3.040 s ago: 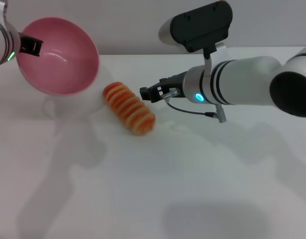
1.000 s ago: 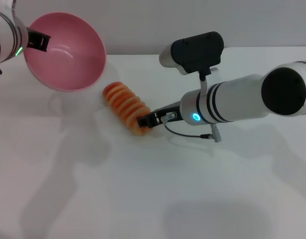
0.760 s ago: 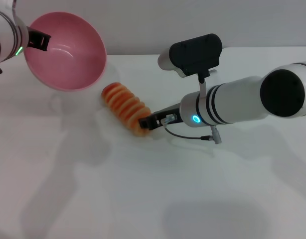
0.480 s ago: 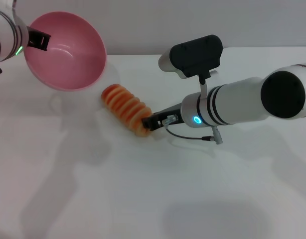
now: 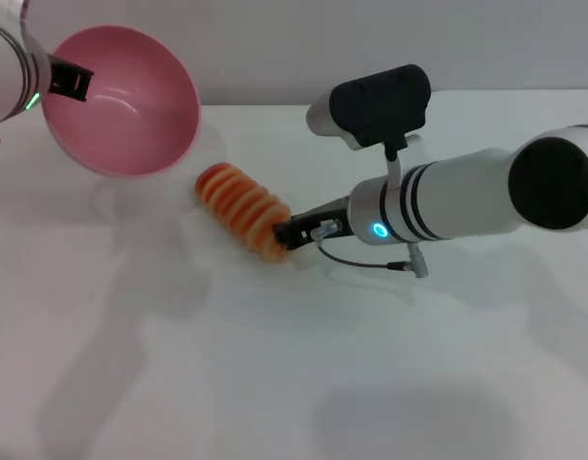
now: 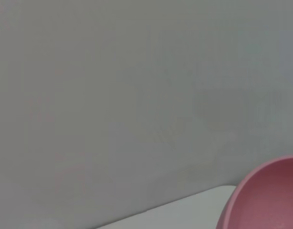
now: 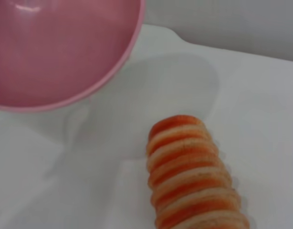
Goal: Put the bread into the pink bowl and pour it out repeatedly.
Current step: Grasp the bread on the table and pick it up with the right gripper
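We logged: left gripper (image 5: 69, 80) clamped on pink bowl (image 5: 122, 101) rim, bowl tilted above table (image 5: 275, 364). Right gripper (image 5: 284, 233) at bread (image 5: 242, 210) end, finger state unclear. Near side open.

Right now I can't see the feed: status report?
Left gripper holds pink bowl raised, tilted. Right gripper at bread end on table. Nothing blocking.

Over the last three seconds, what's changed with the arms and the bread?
The right end effector came down and toward the robot, from beside the middle of the bread to its near end, which it now touches. The left end effector, gripping the rim of the tilted pink bowl, held it nearly still. The bread has barely shifted on the table.
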Controlling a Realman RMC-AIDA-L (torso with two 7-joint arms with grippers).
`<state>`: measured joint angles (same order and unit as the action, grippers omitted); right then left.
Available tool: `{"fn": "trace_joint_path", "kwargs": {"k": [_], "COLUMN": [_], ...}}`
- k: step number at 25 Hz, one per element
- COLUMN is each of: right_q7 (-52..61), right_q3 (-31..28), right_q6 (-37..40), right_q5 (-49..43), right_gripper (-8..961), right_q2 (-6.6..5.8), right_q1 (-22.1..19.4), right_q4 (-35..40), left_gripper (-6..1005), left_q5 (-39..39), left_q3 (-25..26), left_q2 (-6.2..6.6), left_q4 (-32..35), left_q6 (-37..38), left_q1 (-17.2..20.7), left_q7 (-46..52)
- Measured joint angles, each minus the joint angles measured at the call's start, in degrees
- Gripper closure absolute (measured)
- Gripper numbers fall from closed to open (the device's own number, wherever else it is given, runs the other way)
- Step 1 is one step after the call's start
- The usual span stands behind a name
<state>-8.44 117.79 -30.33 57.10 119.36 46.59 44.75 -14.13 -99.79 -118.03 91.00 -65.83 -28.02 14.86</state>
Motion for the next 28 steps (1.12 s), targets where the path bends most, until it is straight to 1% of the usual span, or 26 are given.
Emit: {"fn": "trace_joint_path", "kwargs": {"k": [6, 11, 14, 16, 17, 18, 19, 20, 21, 22, 23, 26, 28], "right_q7": [0.00, 0.00, 0.09, 0.46, 0.79, 0.79, 1.21, 1.21, 1.81, 3.82, 3.82, 6.97, 7.62], "right_q3": [-0.47, -0.92, -1.65, -3.31, -5.48, -5.48, -7.37, -7.37, -8.30, -9.59, -9.59, -10.58, -11.47], "right_q6": [-0.01, 0.00, 0.05, -0.42, -1.51, -1.51, -2.72, -2.72, -3.41, -4.62, -4.62, -6.31, -7.59], "right_q5": [-0.35, -0.45, -1.45, -3.54, -6.01, -6.01, -8.40, -8.40, -10.33, -14.76, -14.76, -20.16, -22.20], "right_gripper": [740, 775, 801, 819, 827, 836, 844, 853, 861, 861, 861, 861, 860], "right_q2": [-0.16, -0.26, -0.32, -0.35, -0.36, -0.36, -0.36, -0.36, -0.36, -0.36, -0.36, -0.36, -0.35], "right_q1": [-1.67, -2.15, -3.19, -4.28, -5.53, -5.53, -6.74, -6.74, -7.54, -9.07, -9.07, -10.53, -11.21], "right_q4": [1.64, 2.24, 3.75, 5.20, 6.94, 6.94, 8.88, 8.88, 10.20, 12.93, 12.93, 16.45, 18.69], "left_gripper": [954, 954, 954, 954, 954, 954, 954, 954, 954, 954, 954, 954, 954], "left_q5": [-0.03, 0.02, 0.06, 0.11, 0.21, 0.21, 0.24, 0.24, 0.24, 0.25, 0.25, 0.38, 1.04], "left_q3": [0.14, 0.53, 0.63, 0.87, 1.11, 1.11, 1.24, 1.24, 1.27, 1.35, 1.35, 1.54, 1.62], "left_q2": [-0.01, -0.01, -0.01, -0.01, -0.05, -0.05, -0.09, -0.09, -0.10, -0.10, -0.10, -0.10, -0.11], "left_q4": [-0.91, -2.53, -3.77, -4.67, -5.27, -5.27, -5.55, -5.55, -5.56, -5.59, -5.59, -5.85, -6.27], "left_q6": [0.16, 0.58, 0.87, 0.99, 1.07, 1.07, 1.39, 1.39, 1.50, 1.84, 1.84, 2.54, 2.99], "left_q1": [-0.75, -1.87, -2.69, -3.15, -3.48, -3.48, -3.71, -3.71, -3.77, -3.94, -3.94, -4.07, -4.15], "left_q7": [-0.01, -0.01, -0.01, -0.01, -0.01, -0.01, 0.00, 0.00, 0.07, 0.32, 0.32, 0.53, 0.55]}}
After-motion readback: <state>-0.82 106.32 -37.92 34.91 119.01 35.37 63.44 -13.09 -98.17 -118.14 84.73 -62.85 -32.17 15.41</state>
